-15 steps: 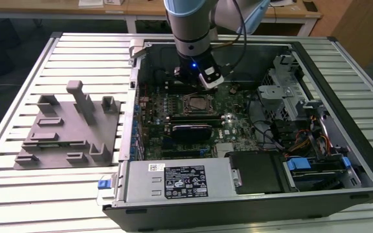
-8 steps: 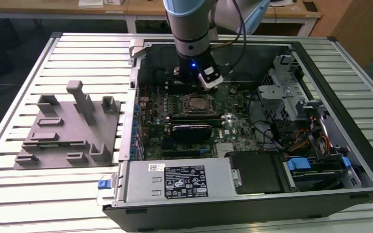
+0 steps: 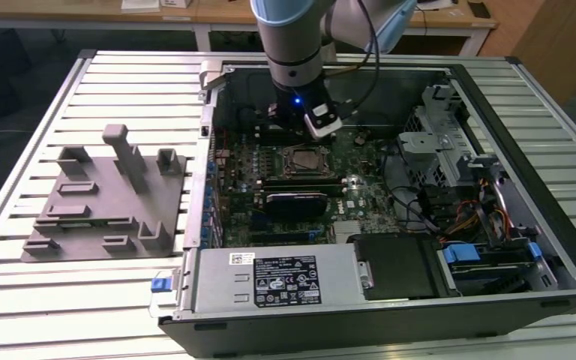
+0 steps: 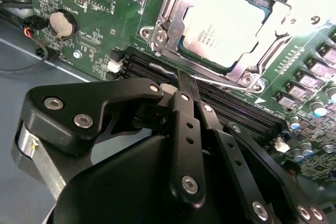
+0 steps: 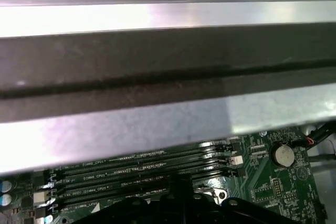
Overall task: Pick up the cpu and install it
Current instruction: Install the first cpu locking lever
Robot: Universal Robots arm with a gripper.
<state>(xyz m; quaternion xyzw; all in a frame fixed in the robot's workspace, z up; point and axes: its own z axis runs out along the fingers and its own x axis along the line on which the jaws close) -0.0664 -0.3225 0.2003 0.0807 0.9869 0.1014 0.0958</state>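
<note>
I saw the cpu [image 4: 224, 24] already lying flat in its metal-framed socket [image 4: 167, 34] on the green motherboard [image 4: 105, 3], silver top facing up. In the exterior view the cpu [image 3: 305, 160] sat near the middle of the open computer case [image 3: 528, 247]. My gripper [image 4: 184, 83] hung just above the dark memory slots [image 4: 236, 106] beside the socket, its two black fingers [image 4: 185, 124] pressed together and pinching nothing. A round coin battery [image 4: 62, 23] lay well apart on the board. The case rested on the slatted bench [image 3: 28, 300], with a grey fixture plate [image 3: 103, 202] toward the exterior view's left.
</note>
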